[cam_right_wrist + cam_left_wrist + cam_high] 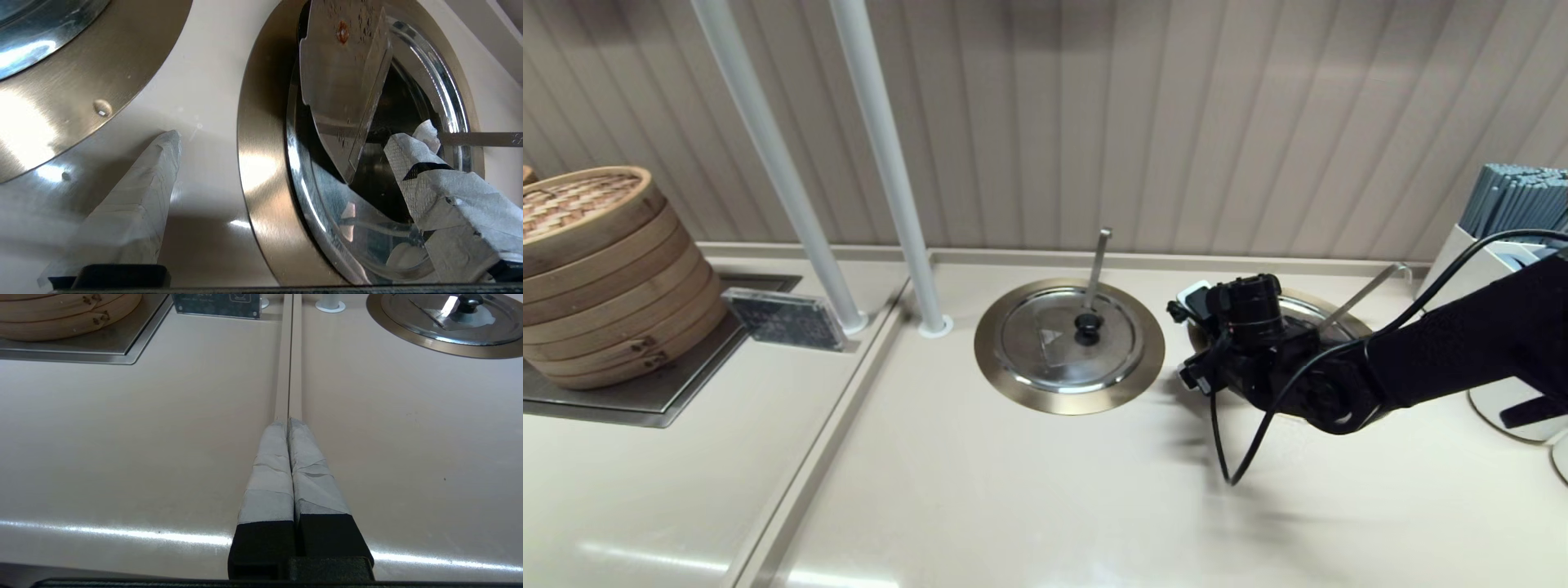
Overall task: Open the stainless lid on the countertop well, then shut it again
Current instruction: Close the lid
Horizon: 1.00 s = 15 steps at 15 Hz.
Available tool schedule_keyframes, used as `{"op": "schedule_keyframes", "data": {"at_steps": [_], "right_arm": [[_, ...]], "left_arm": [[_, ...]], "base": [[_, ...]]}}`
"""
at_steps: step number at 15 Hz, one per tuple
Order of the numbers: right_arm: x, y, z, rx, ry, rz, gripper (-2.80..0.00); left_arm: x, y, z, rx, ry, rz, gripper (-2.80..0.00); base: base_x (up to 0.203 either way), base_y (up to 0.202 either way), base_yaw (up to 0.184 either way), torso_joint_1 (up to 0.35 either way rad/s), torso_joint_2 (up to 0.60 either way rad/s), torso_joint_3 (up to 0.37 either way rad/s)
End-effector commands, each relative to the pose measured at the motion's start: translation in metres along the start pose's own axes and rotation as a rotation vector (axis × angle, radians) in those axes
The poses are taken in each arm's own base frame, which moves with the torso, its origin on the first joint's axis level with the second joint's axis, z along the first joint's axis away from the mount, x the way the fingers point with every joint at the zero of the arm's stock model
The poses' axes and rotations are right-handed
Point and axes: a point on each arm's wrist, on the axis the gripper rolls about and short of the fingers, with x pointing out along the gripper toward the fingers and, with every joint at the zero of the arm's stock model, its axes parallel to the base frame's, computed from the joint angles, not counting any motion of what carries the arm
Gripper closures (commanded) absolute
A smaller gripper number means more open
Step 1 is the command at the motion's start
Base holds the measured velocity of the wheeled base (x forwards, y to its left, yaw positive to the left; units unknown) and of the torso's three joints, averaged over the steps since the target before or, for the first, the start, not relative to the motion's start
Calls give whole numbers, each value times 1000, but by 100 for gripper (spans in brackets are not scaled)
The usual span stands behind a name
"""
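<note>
The lid (343, 81) stands raised on edge over the well (261, 163), between the spread fingers of the right gripper (286, 163) (neither fingertip visibly touching it). The right arm reaches in low over the well. The left gripper (289, 424), fingers pressed together, hovers over bare counter (122, 437).

The right arm (1462, 359) reaches in from the right side, its wrist bent toward the left and held low. The right gripper (286, 163) has its taped fingers (135, 204) spread wide apart, gripping nothing. The left gripper (289, 424) hangs low with its taped fingers (269, 477) pressed together, empty.
</note>
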Motion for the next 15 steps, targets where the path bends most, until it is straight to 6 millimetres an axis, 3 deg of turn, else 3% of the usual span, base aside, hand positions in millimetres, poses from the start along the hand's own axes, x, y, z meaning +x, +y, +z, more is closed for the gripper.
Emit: {"op": "schedule_keyframes", "data": {"at_steps": [1, 6, 15], "right_arm": [[22, 0, -2, -7, 6, -42, -280], [25, -12, 9, 14, -27, -84, -280], [31, -40, 9, 63, -52, -156, -280]], "left_arm": [[0, 0, 0, 0, 0, 0, 0], [0, 0, 0, 0, -1, 0, 0], [0, 0, 0, 0, 1, 0, 0]], "base": [[0, 0, 0, 0, 0, 0], [0, 0, 0, 0, 0, 0], [0, 0, 0, 0, 0, 0]]}}
